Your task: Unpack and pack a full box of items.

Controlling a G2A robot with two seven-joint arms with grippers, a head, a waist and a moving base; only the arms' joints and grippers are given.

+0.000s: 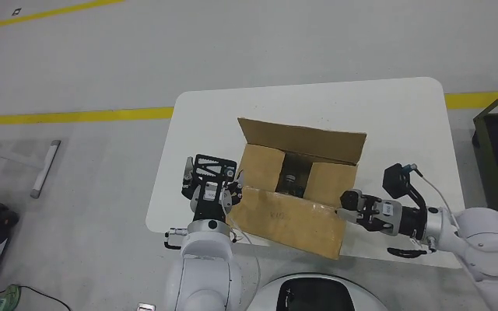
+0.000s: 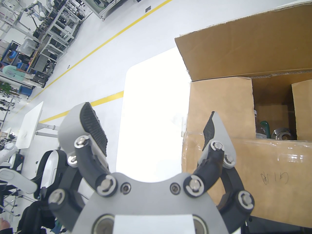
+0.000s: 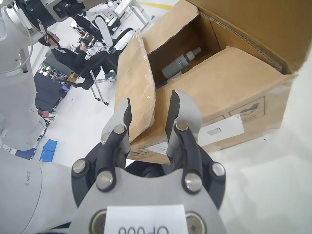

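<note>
**Closely flanked on the near side, open elsewhere**

Nearest the robot, the box's (image 1: 274, 159) near flap (image 1: 288, 221) is folded out towards it. The right gripper (image 3: 150, 103) has its fingers apart on either side of that flap's right-hand edge, not visibly clamped on it. The left gripper (image 2: 149, 109) sits just beside the box's left near corner, fingers spread wide and holding nothing. Bare bench (image 1: 210, 117) lies ahead of it and to its left, up to the rounded edge.

The box stands mid-bench. Its side flaps (image 1: 261, 167) lie inward over the opening and leave only a middle gap. Through the gap show a spray bottle (image 3: 179, 63), a metal flange (image 2: 282, 134) and a green part (image 2: 265, 125). The far flap (image 1: 303, 138) stands up, walling off that side. Bare bench runs right of the box and behind it.

Beyond is grey floor (image 1: 233, 47) with a yellow line (image 1: 85, 117) — and a pale bar (image 1: 45, 167) lying off to the left.
</note>
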